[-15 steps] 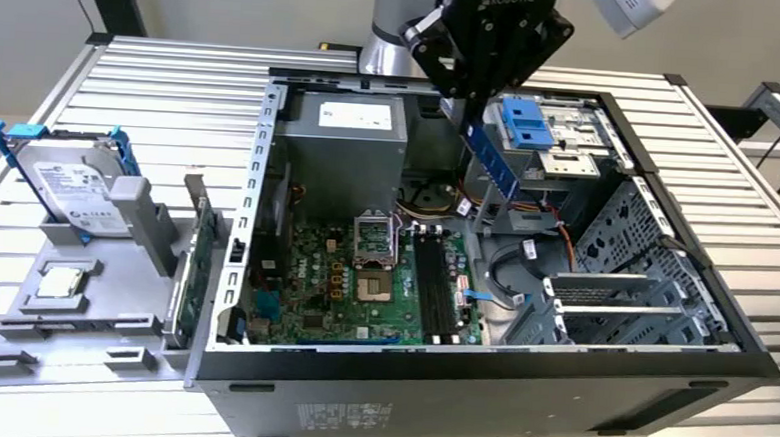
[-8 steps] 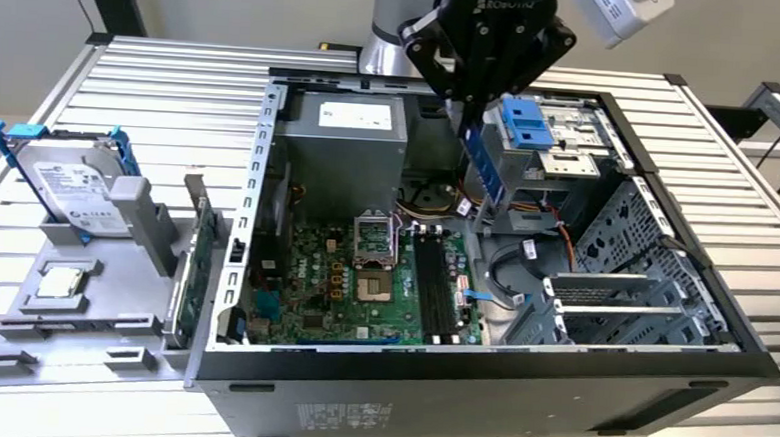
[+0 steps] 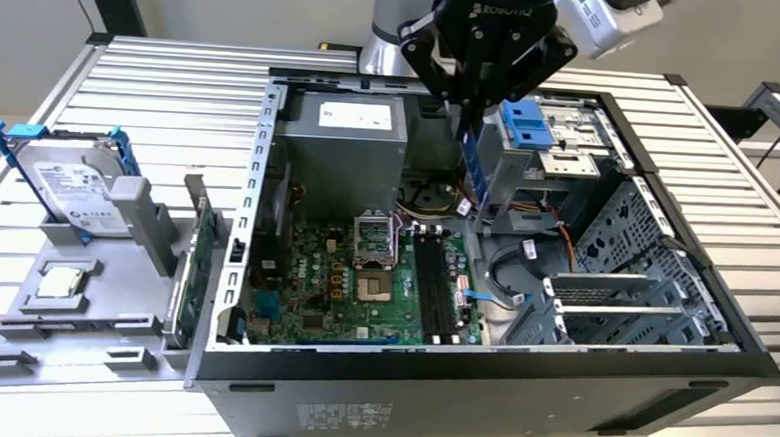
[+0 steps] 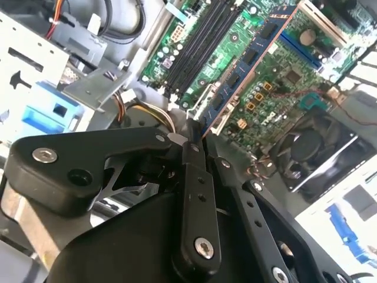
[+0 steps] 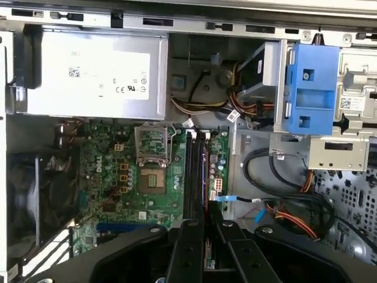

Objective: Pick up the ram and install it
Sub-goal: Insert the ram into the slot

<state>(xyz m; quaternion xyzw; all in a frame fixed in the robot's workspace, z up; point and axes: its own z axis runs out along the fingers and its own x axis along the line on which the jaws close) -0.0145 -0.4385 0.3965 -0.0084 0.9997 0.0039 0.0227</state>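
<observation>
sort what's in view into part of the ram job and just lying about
Job in hand:
thin blue ram stick with black chips, held in the jaws of the black gripper
black memory slots on the green motherboard

Lying about:
silver hard drive in a blue frame
green card with a metal bracket
small silver chip on the grey tray

I see an open computer case [image 3: 487, 404] on the slatted table [image 3: 171, 67], its green motherboard [image 3: 320, 275] beside the grey power supply [image 3: 348, 126]. At the exterior view's left, a hard drive [image 3: 71, 187] stands in a grey holder [image 3: 104, 324].
</observation>
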